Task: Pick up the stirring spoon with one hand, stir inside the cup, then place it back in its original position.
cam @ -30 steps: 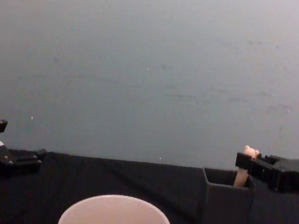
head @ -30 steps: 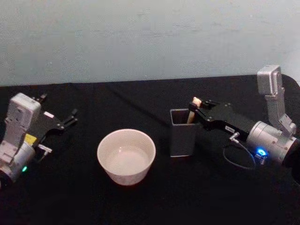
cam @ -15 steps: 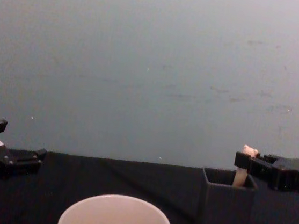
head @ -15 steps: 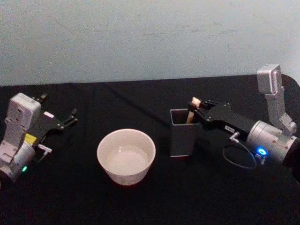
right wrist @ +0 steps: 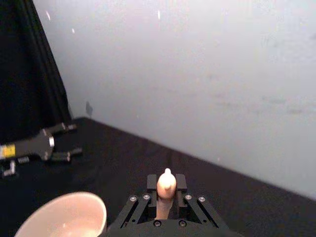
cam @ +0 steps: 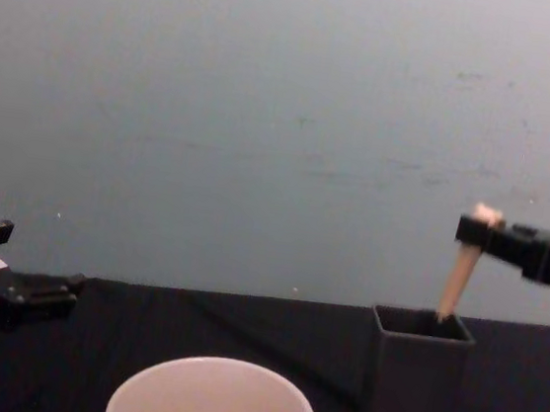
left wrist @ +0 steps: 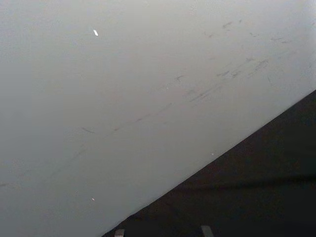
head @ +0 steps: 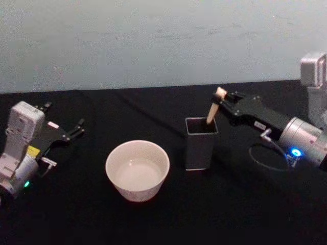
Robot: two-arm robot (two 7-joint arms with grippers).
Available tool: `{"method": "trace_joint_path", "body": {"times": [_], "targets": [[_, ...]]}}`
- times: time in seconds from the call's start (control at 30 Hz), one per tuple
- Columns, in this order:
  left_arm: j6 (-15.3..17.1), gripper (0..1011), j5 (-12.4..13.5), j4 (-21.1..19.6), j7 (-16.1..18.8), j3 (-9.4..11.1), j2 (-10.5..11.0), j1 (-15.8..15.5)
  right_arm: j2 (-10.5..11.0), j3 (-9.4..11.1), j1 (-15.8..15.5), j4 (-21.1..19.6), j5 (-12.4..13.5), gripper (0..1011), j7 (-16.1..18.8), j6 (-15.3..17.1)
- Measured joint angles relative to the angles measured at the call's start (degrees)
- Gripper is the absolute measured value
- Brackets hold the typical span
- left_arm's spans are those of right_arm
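The stirring spoon (head: 214,108) has a pale peach handle that rises at a tilt out of the dark grey square holder (head: 201,143); its lower part is hidden inside. My right gripper (head: 223,102) is shut on the handle's top, above the holder's right rear. From the side, the spoon (cam: 463,269) leans up from the holder (cam: 417,381) to the right gripper (cam: 475,231). The right wrist view has the handle tip (right wrist: 166,183) clamped between the fingers. The cream cup (head: 137,170) stands left of the holder. My left gripper (head: 76,128) rests open at the far left.
A black cloth (head: 168,219) covers the table, with a pale wall behind. A thin cable (head: 265,153) hangs in a loop from the right arm. Open cloth lies between the cup and the left arm.
The right gripper has risen with the spoon, lifting most of the handle out of the holder. The left arm has stayed put.
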Motion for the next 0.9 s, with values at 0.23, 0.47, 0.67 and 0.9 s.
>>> {"method": "trace_joint_path", "body": {"times": [0.23,0.47,0.67,0.9], "targets": [[0.00,1001,0.00,0.00,0.00,0.00,0.00,0.00,0.62,2.25,-0.13,-3.37,3.30,214,-0.01,-1.34],[0.00,1001,0.00,0.00,0.00,0.00,0.00,0.00,0.42,3.14,0.62,-5.18,5.41,214,-0.06,-3.07],[0.00,1001,0.00,0.00,0.00,0.00,0.00,0.00,-1.03,2.01,2.20,-5.22,6.30,214,-0.03,-3.82],[0.00,1001,0.00,0.00,0.00,0.00,0.00,0.00,-2.25,-1.75,3.88,-4.38,6.41,214,1.15,-3.19]]}}
